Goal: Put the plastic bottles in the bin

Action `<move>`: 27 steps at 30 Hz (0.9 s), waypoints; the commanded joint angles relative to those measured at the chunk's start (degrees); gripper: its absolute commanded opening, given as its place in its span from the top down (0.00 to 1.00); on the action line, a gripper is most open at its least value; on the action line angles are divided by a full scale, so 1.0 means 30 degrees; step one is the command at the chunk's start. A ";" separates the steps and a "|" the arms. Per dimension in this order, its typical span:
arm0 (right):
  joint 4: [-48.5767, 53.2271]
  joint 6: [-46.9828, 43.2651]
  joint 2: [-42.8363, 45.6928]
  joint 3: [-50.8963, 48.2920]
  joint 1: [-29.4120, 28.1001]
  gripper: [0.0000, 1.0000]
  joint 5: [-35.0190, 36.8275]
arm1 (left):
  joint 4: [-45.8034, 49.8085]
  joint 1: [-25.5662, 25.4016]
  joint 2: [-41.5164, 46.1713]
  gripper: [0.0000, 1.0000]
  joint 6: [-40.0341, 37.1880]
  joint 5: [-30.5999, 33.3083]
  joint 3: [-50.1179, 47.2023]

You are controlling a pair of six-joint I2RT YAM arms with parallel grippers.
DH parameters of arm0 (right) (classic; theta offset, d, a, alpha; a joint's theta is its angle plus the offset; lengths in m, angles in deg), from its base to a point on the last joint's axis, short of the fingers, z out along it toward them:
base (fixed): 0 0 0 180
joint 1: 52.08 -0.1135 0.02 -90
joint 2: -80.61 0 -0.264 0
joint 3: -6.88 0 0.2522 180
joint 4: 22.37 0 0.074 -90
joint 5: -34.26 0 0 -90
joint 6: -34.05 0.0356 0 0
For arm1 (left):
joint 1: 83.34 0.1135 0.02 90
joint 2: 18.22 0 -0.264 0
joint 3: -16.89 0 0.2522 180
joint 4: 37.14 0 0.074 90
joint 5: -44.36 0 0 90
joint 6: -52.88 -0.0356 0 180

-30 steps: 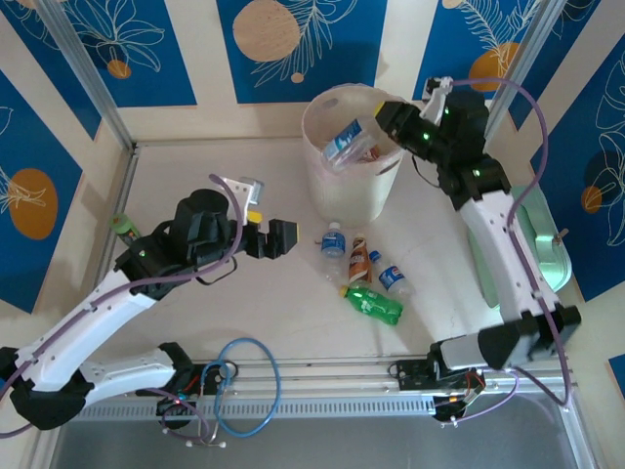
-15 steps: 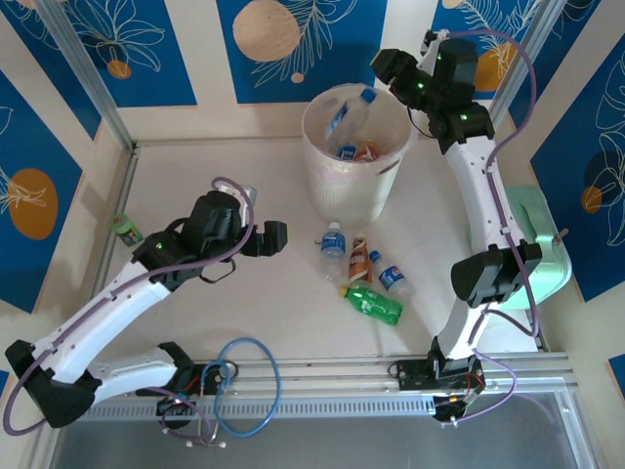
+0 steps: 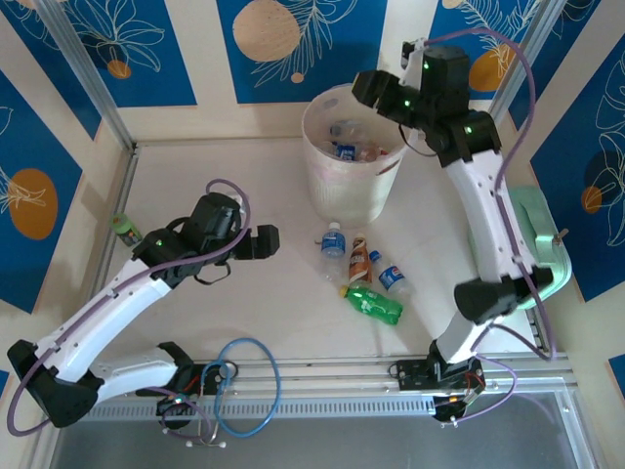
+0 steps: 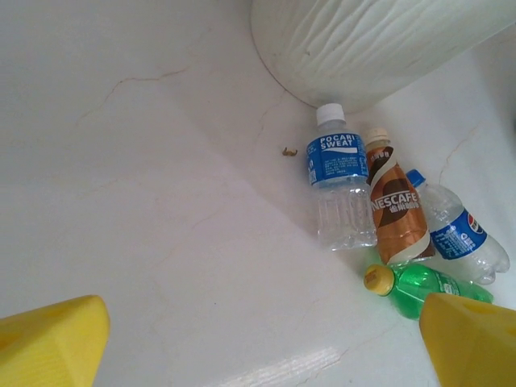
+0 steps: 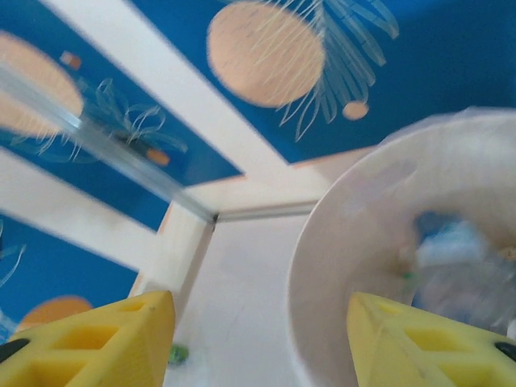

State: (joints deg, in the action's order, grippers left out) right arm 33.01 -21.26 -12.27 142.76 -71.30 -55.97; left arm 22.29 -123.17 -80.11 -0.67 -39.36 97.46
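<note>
Green-capped, one small bottle (image 3: 122,227) sits by the left wall. The left gripper (image 3: 266,241) hangs over the bare table (image 3: 195,176), yellow fingers (image 4: 52,339) spread wide and empty. At the bin's foot lie four bottles:
- a clear Pocari Sweat bottle (image 4: 342,185) with a blue label
- a brown Nescafe bottle (image 4: 395,210)
- a clear blue-capped bottle (image 4: 455,234)
- a green bottle (image 4: 423,286) with a yellow cap

The pale ribbed bin (image 3: 347,191) holds more bottles (image 3: 344,149). The right gripper (image 3: 369,90) hovers over the bin's rim, fingers apart, holding nothing.

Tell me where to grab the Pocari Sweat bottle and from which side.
Probably grip the Pocari Sweat bottle across its blue label, coming down from above: it lies flat, cap toward the bin. The Nescafe bottle crowds one side; the other is bare table.
</note>
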 commanded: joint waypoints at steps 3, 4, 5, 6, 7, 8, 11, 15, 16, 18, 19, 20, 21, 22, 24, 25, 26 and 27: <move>0.1779 -0.1062 0.5711 -0.4805 -0.1393 0.39 0.1473 | 0.0472 0.0241 0.1078 0.03 0.0618 -0.0190 0.0348; 0.1905 -0.0916 0.6682 -0.6129 -0.1806 0.38 0.1693 | 0.0599 0.0241 0.1186 0.03 0.0572 -0.0161 0.0371; 0.2009 -0.0698 0.7484 -0.7289 -0.2218 0.38 0.1921 | 0.0714 0.0245 0.1246 0.03 0.0582 -0.0132 0.0377; 0.2019 -0.0510 0.8343 -0.8687 -0.2792 0.38 0.2030 | 0.0814 0.0241 0.1337 0.03 0.0551 -0.0103 0.0339; 0.2207 -0.0316 0.9141 -1.0050 -0.3497 0.38 0.2392 | 0.0831 0.0241 0.1457 0.04 0.0503 -0.0128 0.0254; 0.2469 -0.0137 0.9788 -1.1165 -0.4245 0.38 0.3064 | 0.0781 0.0241 0.1600 0.04 0.0507 -0.0132 0.0090; 0.3322 0.0853 1.1711 -1.5224 -0.6695 0.37 0.5448 | 0.0330 0.0249 0.2141 0.05 0.0688 -0.0262 -0.0631; 0.3666 0.2556 1.3704 -2.0399 -0.8725 0.31 0.6502 | -0.0087 0.0241 0.2734 0.05 0.1258 -0.0754 -0.1497; 0.3779 0.2903 1.3934 -2.1337 -0.8889 0.30 0.6395 | -0.0106 0.0242 0.2807 0.05 0.1399 -0.0880 -0.1624; 0.4088 0.3589 1.3999 -2.2451 -0.8944 0.29 0.6191 | -0.0027 0.0243 0.2753 0.06 0.1502 -0.1109 -0.1708; 0.4091 0.3744 1.3896 -2.2794 -0.8971 0.29 0.6018 | -0.0018 0.0241 0.2697 0.06 0.1504 -0.1231 -0.1729; 0.4087 0.3759 1.3823 -2.3035 -0.9029 0.29 0.6042 | -0.0044 0.0241 0.2626 0.06 0.1547 -0.1288 -0.1781; 0.4067 0.3814 1.3702 -2.3244 -0.9031 0.28 0.6292 | -0.0195 0.0241 0.2593 0.06 0.1631 -0.1303 -0.1937; 0.4033 0.3731 1.3567 -2.3421 -0.8941 0.26 0.6485 | -0.0487 0.0241 0.2566 0.06 0.1852 -0.1345 -0.2176; 0.3802 0.3369 1.2964 -2.3433 -0.8132 0.25 0.5913 | -0.1330 0.0241 0.2473 0.06 0.2397 -0.1680 -0.2819; 0.3665 0.3168 1.2509 -2.3218 -0.7768 0.25 0.5619 | -0.1930 0.0241 0.2372 0.06 0.2644 -0.1987 -0.3161; 0.3594 0.3114 1.2095 -2.2979 -0.7681 0.25 0.5686 | -0.2432 0.0248 0.2272 0.07 0.2818 -0.2191 -0.3413; 0.3475 0.3196 1.1661 -2.2748 -0.7750 0.25 0.6010 | -0.2939 0.0256 0.2155 0.07 0.2994 -0.2474 -0.3686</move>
State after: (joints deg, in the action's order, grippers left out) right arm 44.69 -12.01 25.12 72.80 -95.13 -38.88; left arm 18.49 -122.93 -72.81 5.58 -43.69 88.41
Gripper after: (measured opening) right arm 0.747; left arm 0.931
